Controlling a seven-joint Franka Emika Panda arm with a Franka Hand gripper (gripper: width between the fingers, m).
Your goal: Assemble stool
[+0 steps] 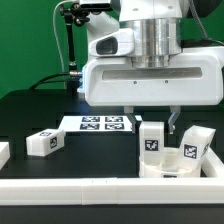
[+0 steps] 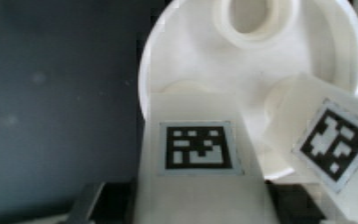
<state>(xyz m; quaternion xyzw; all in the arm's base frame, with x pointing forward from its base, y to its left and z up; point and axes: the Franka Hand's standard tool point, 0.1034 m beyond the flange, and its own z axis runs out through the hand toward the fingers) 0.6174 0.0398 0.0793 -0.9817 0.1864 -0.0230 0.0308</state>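
Note:
My gripper [image 1: 155, 124] hangs over the exterior view's right side and is shut on an upright white stool leg [image 1: 152, 140] with a tag on its face. In the wrist view that leg [image 2: 202, 150] fills the space between the two dark fingers [image 2: 110, 200], which press on its sides, at my gripper [image 2: 208, 203]. The leg stands on the round white seat [image 2: 185, 70], near a socket hole [image 2: 256, 15]. A second leg [image 1: 192, 146] [image 2: 336, 135] stands tilted on the seat [image 1: 168, 172] right beside the held one. A third leg [image 1: 43, 142] lies loose on the black table at the left.
The marker board [image 1: 95, 123] lies flat behind the gripper. A long white border rail [image 1: 90, 190] runs along the front edge, and another white piece [image 1: 3, 152] sits at the far left. A black stand [image 1: 72, 40] rises at the back.

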